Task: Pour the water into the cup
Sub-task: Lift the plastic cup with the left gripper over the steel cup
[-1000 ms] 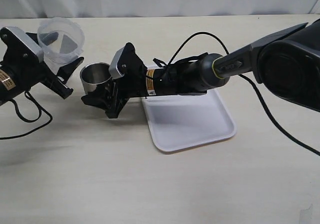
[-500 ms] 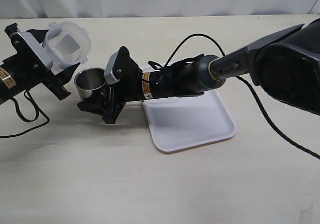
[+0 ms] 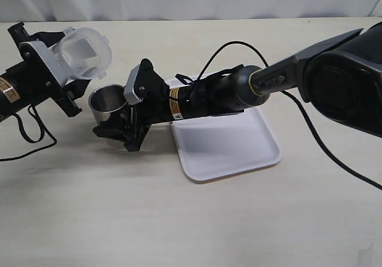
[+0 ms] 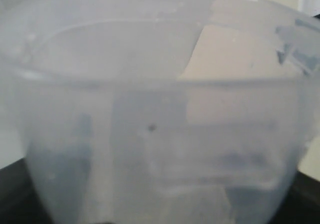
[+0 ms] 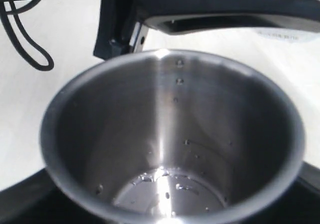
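Count: 2 grippers, 1 beaker, 1 cup, 1 tray, all on 1 pale table (image 3: 179,219). Far left, L gripper (image 3: 70,64) is clamped on the beaker (image 3: 89,49), one finger above it and one below, holding it clear of the table. The beaker is translucent plastic and tipped over, mouth facing right and down twd the cup, rim just above and left of the cup's rim; in the L wrist view its cloudy wall (image 4: 160,134) fills the frame and I can't tell if any liquid is inside. Next right is the cup (image 3: 106,104), left of the tray and near the table's back-left part: short, brushed steel, grey, dark inside, no handle. It is tilted a little to the left, mouth up. R wrist view shows a little water (image 5: 160,181) pooled at its bottom, w/ droplets on the inner wall. R gripper (image 3: 119,119) reaches across from the right and is closed around the cup's lower body, jaws either side. Further right, the white tray (image 3: 239,153) lies flat under the R arm, apart from the cup.
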You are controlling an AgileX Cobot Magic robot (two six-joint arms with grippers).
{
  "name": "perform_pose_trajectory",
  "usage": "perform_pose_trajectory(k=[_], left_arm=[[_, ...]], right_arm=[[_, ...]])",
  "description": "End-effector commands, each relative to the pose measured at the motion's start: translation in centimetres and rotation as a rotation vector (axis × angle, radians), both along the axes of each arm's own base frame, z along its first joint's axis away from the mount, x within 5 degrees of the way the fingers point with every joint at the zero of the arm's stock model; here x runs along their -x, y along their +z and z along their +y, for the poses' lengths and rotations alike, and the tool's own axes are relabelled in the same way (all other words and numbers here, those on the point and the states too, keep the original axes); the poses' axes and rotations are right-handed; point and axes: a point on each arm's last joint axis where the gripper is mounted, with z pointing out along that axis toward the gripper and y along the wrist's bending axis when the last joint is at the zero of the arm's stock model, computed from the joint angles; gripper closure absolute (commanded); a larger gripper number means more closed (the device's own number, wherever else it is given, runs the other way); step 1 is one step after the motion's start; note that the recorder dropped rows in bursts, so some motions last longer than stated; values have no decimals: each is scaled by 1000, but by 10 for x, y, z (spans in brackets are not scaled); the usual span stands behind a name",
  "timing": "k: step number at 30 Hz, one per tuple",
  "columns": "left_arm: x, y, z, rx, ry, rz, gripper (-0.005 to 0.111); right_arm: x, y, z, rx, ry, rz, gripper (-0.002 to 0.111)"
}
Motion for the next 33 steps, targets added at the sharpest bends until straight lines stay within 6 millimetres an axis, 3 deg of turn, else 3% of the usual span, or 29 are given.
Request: perform_pose_trajectory(k=[1, 33], left_arm=[[-2, 7, -1, -29, -14, -79, 107], [-7, 10, -1, -256, -41, -244, 107]], right_arm=[[-1, 10, 1, -40, 3, -2, 104], [-3, 12, 2, -70, -26, -2, 104]])
